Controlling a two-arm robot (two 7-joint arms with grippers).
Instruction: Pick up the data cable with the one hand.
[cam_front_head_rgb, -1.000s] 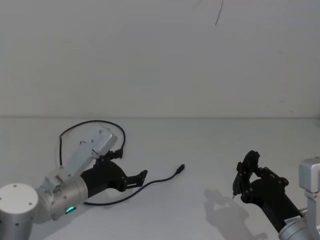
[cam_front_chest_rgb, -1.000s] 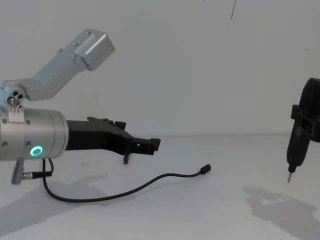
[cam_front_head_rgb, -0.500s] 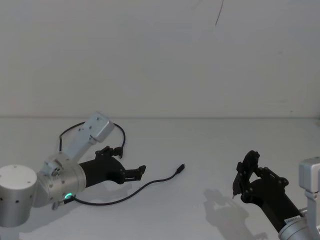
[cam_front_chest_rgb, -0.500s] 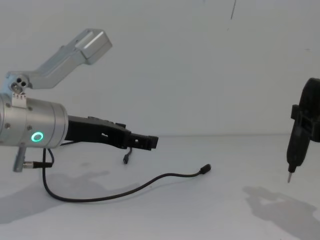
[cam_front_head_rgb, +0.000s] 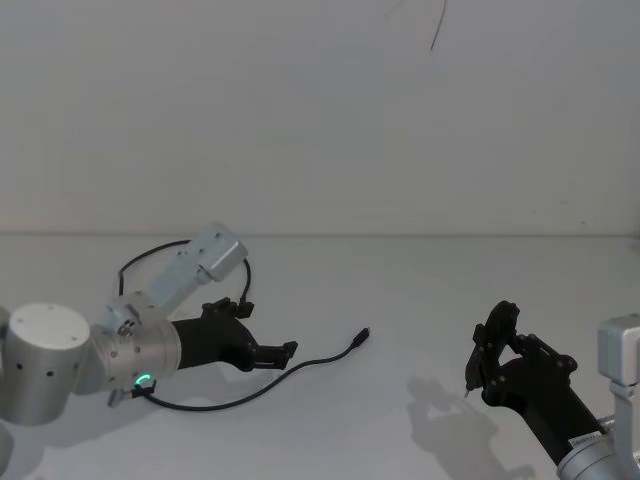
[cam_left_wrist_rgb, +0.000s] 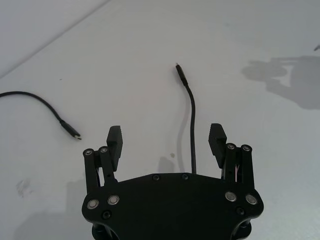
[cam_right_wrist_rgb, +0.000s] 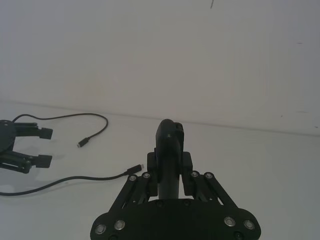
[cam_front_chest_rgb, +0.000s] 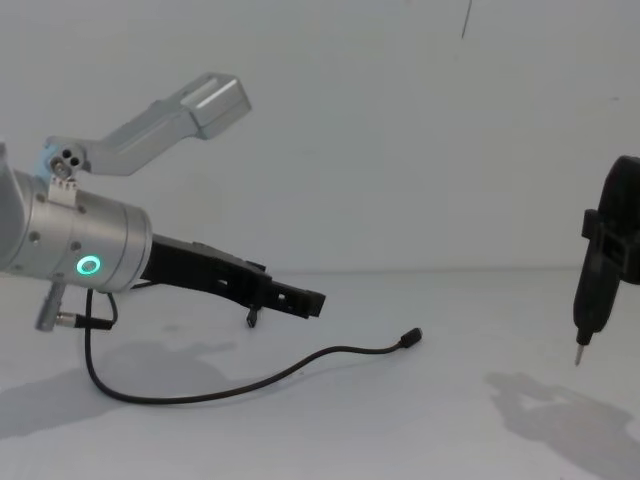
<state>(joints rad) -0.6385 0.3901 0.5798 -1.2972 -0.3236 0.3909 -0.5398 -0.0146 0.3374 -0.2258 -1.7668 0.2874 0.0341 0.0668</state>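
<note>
Thin, floppy black data cable, long axis left-right, free plug rightward; angular left gripper over it, wide open, empty; right gripper off right.

No legible text — right-arm sticker maybe printed, unreadable.

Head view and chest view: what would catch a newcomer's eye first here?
The left gripper stands out at the table's left, on a thick silver cylinder with a green glowing ring. Its jaws are open and it hovers just over the data cable. That thin black cable snakes across the bare white table, one small plug pointing toward the middle. The right gripper, holding a black tool with a thin pin tip, sits low at the right, apart from the cable.
</note>
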